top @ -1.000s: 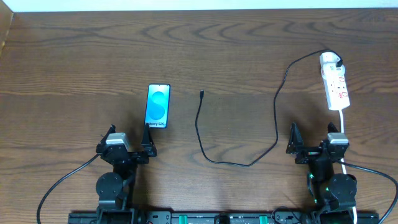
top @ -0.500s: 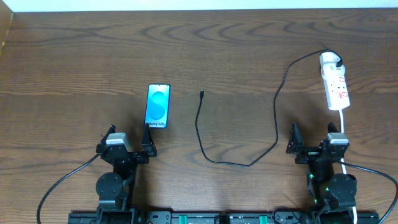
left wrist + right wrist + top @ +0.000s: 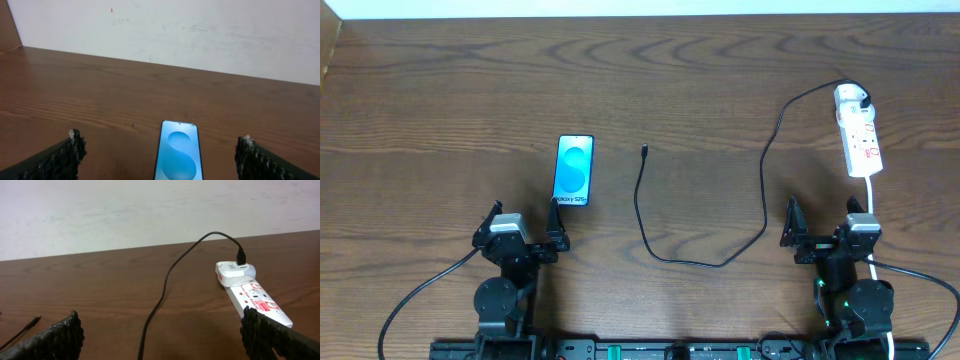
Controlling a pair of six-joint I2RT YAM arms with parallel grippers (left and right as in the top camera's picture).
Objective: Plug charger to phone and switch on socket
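Note:
The phone (image 3: 574,170) lies flat at the left middle of the table, its blue screen lit. My left gripper (image 3: 528,213) stands open just short of its near end. In the left wrist view the phone (image 3: 180,156) lies between the spread fingers of this gripper (image 3: 160,145), untouched. The charger (image 3: 642,205) is a thin black cable curving across the table, its free connector tip (image 3: 645,150) right of the phone. Its white plug head (image 3: 235,273) sits in the far end of the socket (image 3: 861,143). My right gripper (image 3: 822,215) is open, near the socket (image 3: 260,302).
The socket's white cord (image 3: 871,195) runs toward the table's near edge, beside the right arm. A pale wall (image 3: 165,30) borders the table's far edge. Bare wood lies between phone and cable.

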